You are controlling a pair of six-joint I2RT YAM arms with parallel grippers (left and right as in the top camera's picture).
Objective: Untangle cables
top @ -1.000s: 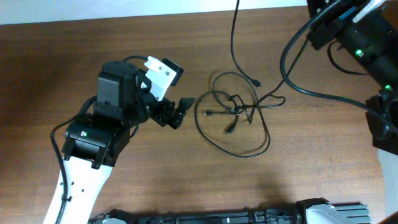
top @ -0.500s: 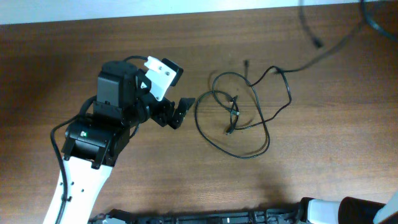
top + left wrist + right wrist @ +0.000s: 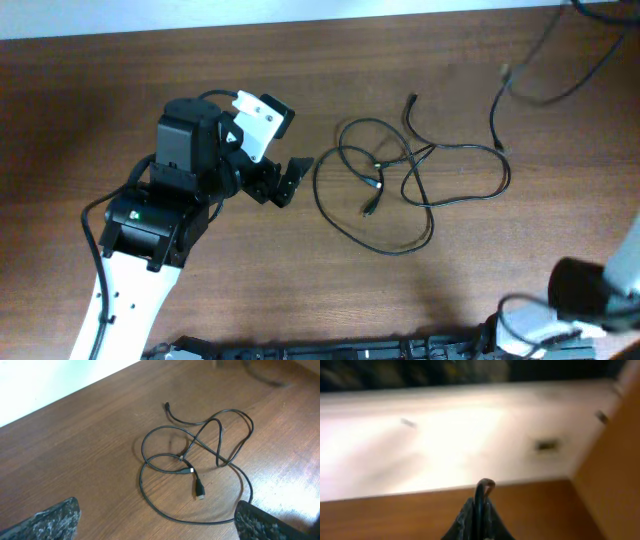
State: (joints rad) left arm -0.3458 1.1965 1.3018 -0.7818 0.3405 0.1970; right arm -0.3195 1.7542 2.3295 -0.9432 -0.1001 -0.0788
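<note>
**A:** Overhead first: where are the cables [image 3: 378, 180]?

**B:** Middle of the table [image 3: 450, 300], in a loose tangle of loops. A plug [image 3: 368, 210] pokes out near the centre, and one long bight trails toward the right side.

**A:** And the hands?

**B:** The left gripper [image 3: 285, 182] is spread wide and empty, pointing at the cables. Their near edge lies well below its tips. From the left wrist they sit dead ahead, centred between the fingers [image 3: 55, 520].

**A:** The right one?

**B:** The right gripper [image 3: 479, 517] is pinched tight on a thin cord [image 3: 484, 486] and seems to be lifted. Overhead shows a blurred length of cord at the top right, likely the same one.

**A:** So who goes in?

**B:** The left is nearer, I'd say. The cables stretch along its line of reach, but it must first come down a good way to meet the near edge.
</note>
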